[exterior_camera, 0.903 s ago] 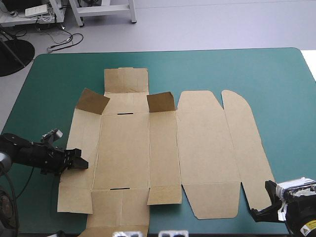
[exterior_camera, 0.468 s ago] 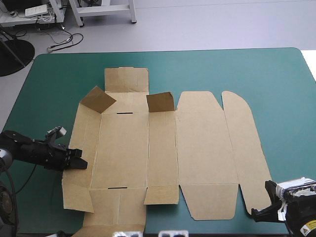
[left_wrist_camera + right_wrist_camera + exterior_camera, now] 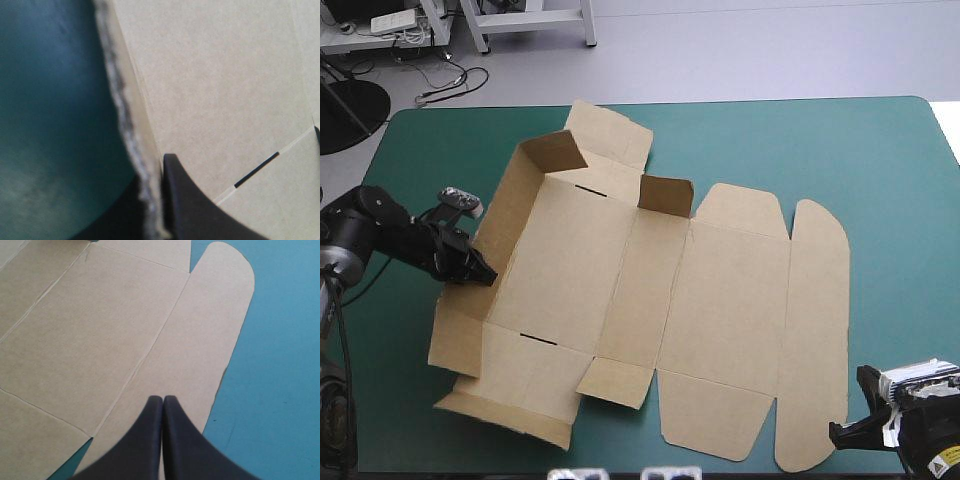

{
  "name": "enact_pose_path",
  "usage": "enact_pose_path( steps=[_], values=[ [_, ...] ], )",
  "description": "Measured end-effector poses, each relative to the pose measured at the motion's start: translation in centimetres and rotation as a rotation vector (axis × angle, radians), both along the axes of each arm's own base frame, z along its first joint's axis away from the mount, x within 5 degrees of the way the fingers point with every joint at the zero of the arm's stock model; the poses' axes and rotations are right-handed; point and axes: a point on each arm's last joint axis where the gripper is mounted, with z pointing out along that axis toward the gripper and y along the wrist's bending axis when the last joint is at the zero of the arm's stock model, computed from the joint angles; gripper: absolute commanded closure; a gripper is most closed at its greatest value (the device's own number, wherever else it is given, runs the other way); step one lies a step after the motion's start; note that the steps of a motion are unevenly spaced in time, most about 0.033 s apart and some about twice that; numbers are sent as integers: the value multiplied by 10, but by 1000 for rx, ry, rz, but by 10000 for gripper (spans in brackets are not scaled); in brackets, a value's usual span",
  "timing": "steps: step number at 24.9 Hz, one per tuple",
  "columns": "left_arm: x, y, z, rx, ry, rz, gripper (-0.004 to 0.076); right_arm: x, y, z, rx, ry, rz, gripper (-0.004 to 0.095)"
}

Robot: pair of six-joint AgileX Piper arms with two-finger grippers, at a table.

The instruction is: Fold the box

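The brown box (image 3: 720, 300) lies as a cut sheet, skewed on the teal-green cover (image 3: 880, 160). Its left wall (image 3: 510, 205) stands raised, and a short flap (image 3: 666, 194) is upright at the far side. The lid panels lie flat to the right. My left gripper (image 3: 480, 272) is shut on the raised wall's edge. In the left wrist view the board's rim (image 3: 131, 145) runs between the black fingers (image 3: 185, 200). My right gripper (image 3: 837, 433) hangs shut near the table's front right corner. In the right wrist view it (image 3: 162, 402) is over the rounded lid tab (image 3: 220, 315), holding nothing.
The table's far edge (image 3: 650, 102) and its rounded right corner (image 3: 925, 105) bound the cover. Bare teal-green cover (image 3: 285, 370) shows to the right of the lid tab. The box's near flap (image 3: 510, 410) reaches close to the front edge.
My left gripper closed on the box's left wall and swung up toward the far side, raising it. The whole sheet turned clockwise. My right arm stayed still.
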Motion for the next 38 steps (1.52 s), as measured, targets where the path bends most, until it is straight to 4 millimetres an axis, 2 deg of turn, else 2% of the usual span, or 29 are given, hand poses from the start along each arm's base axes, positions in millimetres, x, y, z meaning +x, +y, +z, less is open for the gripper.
enact_pose_path(
  steps=[6,10,18,25,31,35,38],
  values=[
    [20,-30,42,155,-254,-200,733,0,0,0,0,0,0,923],
    [29,-52,59,226,-425,-329,733,0,0,0,0,0,0,923],
    [35,-102,72,350,-726,-574,733,0,0,0,0,0,0,923],
    [29,-158,85,442,-1008,-739,733,0,1,0,14,1,6,923],
    [31,-165,91,513,-1112,-754,733,0,1,0,31,5,-3,923],
    [37,-167,100,546,-1241,-717,733,0,2,0,37,5,-1,923],
    [41,-168,95,559,-1232,-734,733,0,3,1,54,1,3,923]
  ],
)
